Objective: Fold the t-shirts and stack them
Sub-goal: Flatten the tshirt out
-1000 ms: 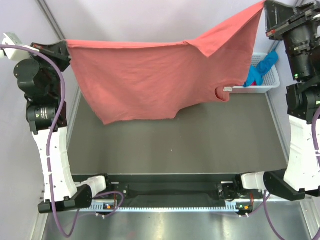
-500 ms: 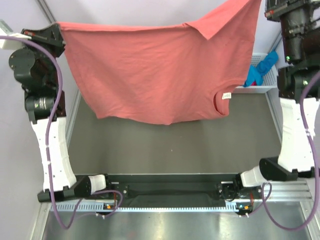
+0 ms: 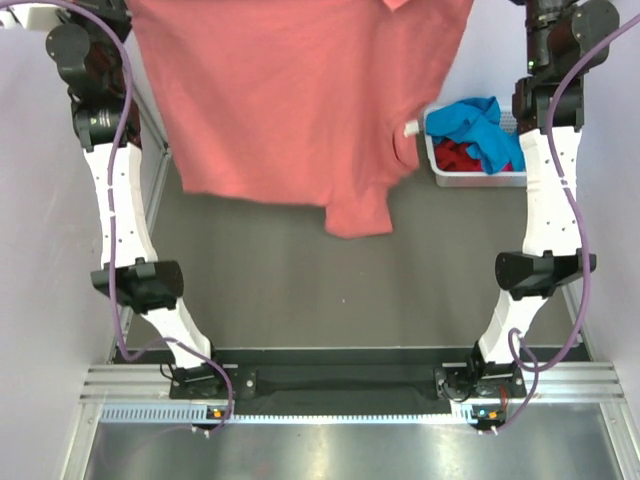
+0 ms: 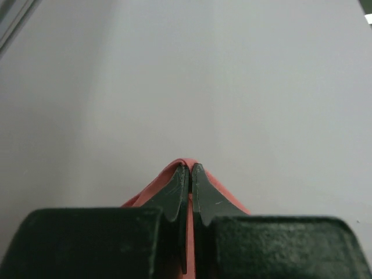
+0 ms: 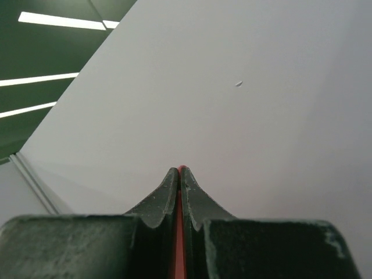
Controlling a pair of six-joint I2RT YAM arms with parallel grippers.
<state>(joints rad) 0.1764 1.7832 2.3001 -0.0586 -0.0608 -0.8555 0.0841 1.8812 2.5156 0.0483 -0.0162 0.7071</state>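
Now pink shirt (image 3: 280, 100) hung sideways, neck rightward, L tool (image 4: 190, 170), R tool (image 5: 179, 172) pinching it.

A robotics lab test cell: a left arm (image 3: 115, 200) and a right arm (image 3: 548, 190) stand on an aluminium rail (image 3: 120, 380) at the near edge of a dark-matted table (image 3: 300, 290). Plain pale walls (image 3: 40, 300) enclose the table, and strip lights (image 5: 58, 21) run above it.

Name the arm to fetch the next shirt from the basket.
Right, probably: the basket with the blue t-shirt sits beside the right arm, the left arm across the table. Both clamp the pink t-shirt.
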